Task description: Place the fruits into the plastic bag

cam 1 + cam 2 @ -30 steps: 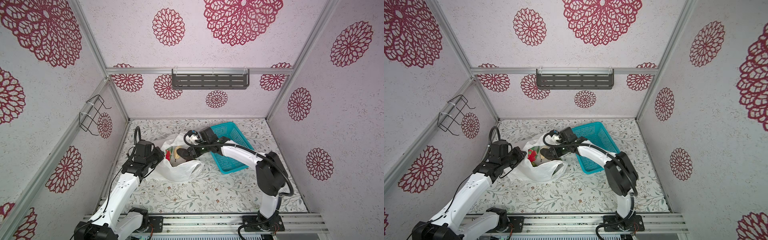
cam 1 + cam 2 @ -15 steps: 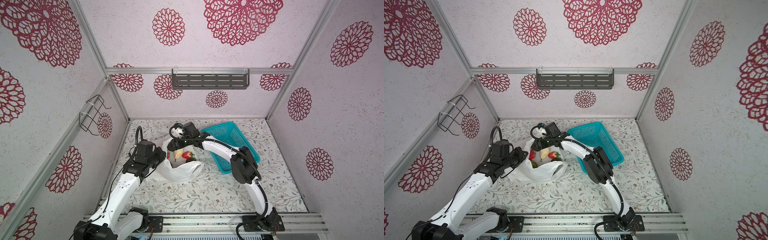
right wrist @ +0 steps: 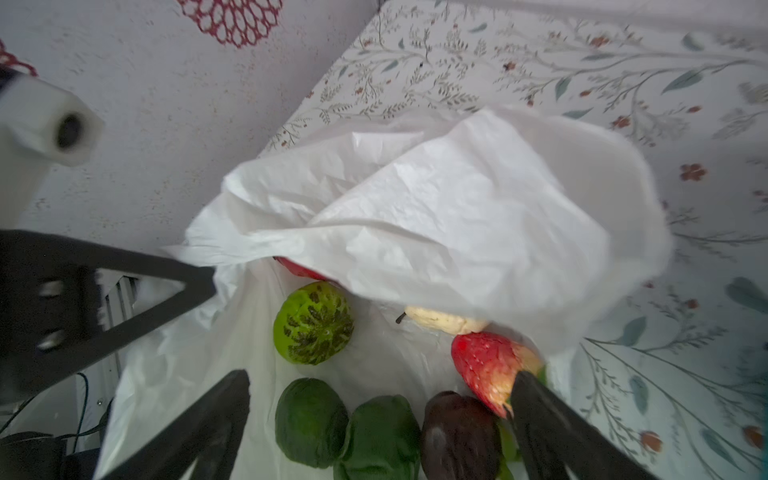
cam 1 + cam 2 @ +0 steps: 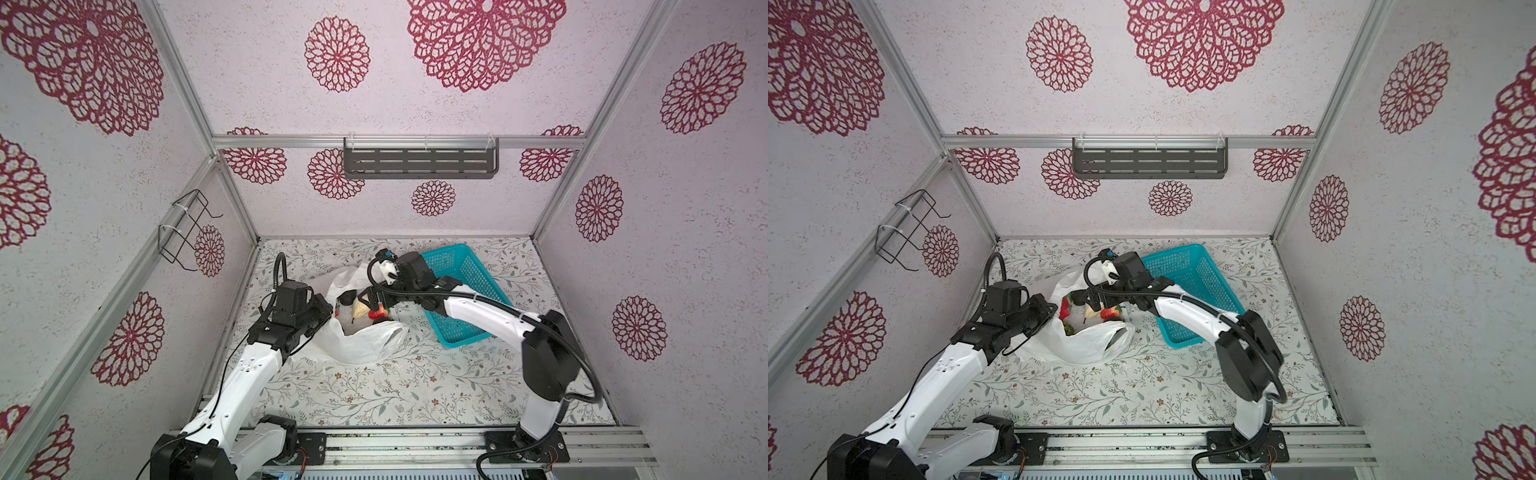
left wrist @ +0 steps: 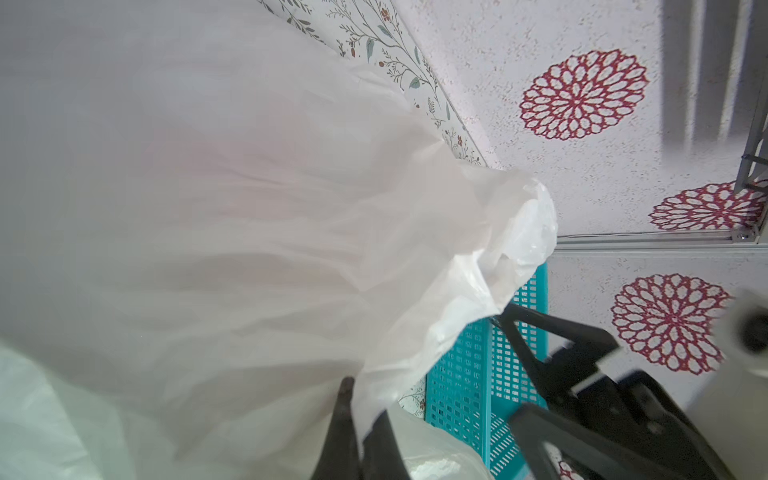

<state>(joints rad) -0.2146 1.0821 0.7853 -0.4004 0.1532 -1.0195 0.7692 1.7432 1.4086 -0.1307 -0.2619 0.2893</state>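
Note:
The plastic bag (image 4: 361,345) (image 4: 1084,345) lies left of the middle with its mouth held up. My left gripper (image 4: 328,309) (image 5: 363,409) is shut on the bag's left rim, with film pinched between its fingers. My right gripper (image 4: 370,301) (image 3: 380,386) hangs open over the mouth, holding nothing. Inside lie the fruits: a green bumpy ball (image 3: 313,322), a beige lump (image 3: 444,322), a red strawberry (image 3: 486,370) (image 4: 1111,312), two dark green pieces (image 3: 309,422) and a dark purple one (image 3: 459,436). A bag flap half hides a red piece (image 3: 299,268).
A teal perforated basket (image 4: 465,274) (image 4: 1187,270) stands tilted just right of the bag, under my right forearm. The left wall is close behind the left arm. A dark shelf (image 4: 419,162) hangs on the back wall and a wire rack (image 4: 183,228) on the left wall.
My right gripper's jaws have spread wide over the bag's mouth, and the dark piece they held now lies loose inside. The left gripper has kept its hold on the rim.

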